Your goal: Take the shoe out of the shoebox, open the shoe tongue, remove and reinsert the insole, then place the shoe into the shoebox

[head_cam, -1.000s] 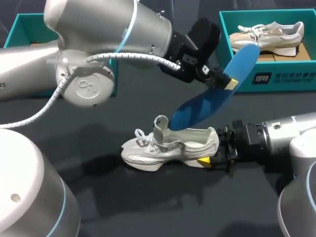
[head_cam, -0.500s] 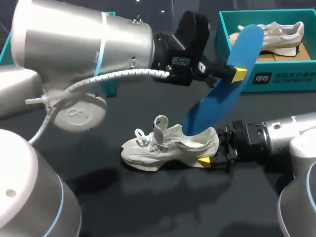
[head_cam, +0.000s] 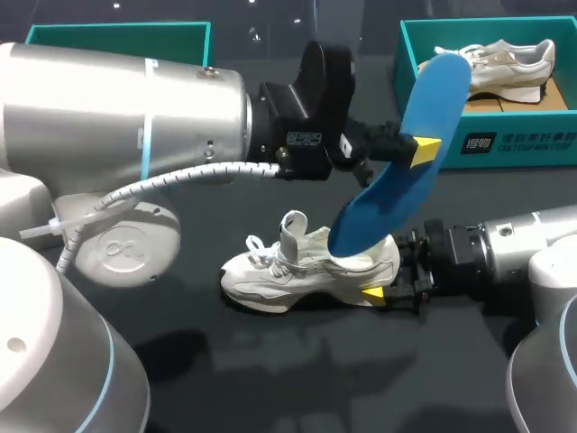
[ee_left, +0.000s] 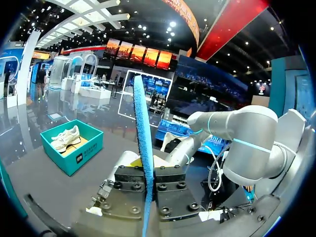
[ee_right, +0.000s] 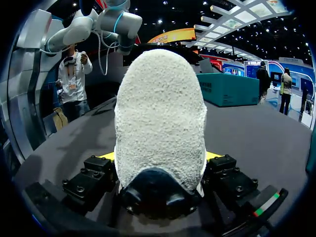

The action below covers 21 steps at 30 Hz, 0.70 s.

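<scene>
Here the left hand [head_cam: 410, 149] is clamped on the blue insole [head_cam: 397, 162], its yellow tips gripping it around mid-length. The insole stands steeply tilted above the desk [head_cam: 270, 379]. Its upper end rises in front of the shoebox [head_cam: 487, 149], and its lower end shows against the opening of the shoe [head_cam: 306, 271] in the head view, behind the raised tongue. I cannot tell whether that end is inside the shoe, only touching its collar or still above it. In the left wrist view the insole [ee_left: 143, 163] shows edge-on, a thin blue strip pinched between the two finger blocks of the left hand [ee_left: 148, 182].

The pale shoe sits on its sole in the middle of the desk, toe toward the left arm's side and heel toward the right arm. The right hand [head_cam: 388, 287] lies low on the desk and holds the shoe by the heel. In the right wrist view the rounded heel [ee_right: 160, 123] sits between the fingers of the right hand [ee_right: 160, 158], which press on it from both sides.

A second shoe [head_cam: 491, 63] lies in the teal shoebox at the far right of the desk, and another teal box [head_cam: 117, 36] sits at the far left
</scene>
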Each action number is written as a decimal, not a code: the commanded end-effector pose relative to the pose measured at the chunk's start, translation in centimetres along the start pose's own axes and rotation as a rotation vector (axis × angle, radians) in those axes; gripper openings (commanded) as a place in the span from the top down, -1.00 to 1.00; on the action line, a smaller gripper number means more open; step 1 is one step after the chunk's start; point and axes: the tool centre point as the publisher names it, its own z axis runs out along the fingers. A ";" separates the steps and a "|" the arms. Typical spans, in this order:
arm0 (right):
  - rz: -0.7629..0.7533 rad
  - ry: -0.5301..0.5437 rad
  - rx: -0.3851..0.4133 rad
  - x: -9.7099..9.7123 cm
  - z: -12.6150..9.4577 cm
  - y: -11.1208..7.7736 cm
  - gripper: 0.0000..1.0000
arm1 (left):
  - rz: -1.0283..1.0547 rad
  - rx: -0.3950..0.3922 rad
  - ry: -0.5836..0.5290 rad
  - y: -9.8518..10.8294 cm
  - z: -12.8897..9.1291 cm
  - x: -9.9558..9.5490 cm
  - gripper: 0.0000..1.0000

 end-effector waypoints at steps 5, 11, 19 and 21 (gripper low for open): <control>0.001 -0.001 0.003 0.1 0.2 0.0 1.00 | -0.015 0.050 0.106 1.2 -1.9 -1.1 1.00; 0.001 -0.001 0.003 0.1 0.2 0.0 1.00 | -0.057 0.077 0.157 1.9 -2.9 -1.9 1.00; 0.001 -0.001 0.003 0.1 0.2 0.0 1.00 | -0.118 0.139 0.214 3.8 -4.9 -2.2 1.00; 0.001 -0.001 0.003 0.1 0.2 0.0 1.00 | -0.130 0.147 0.215 4.2 -5.2 -2.3 1.00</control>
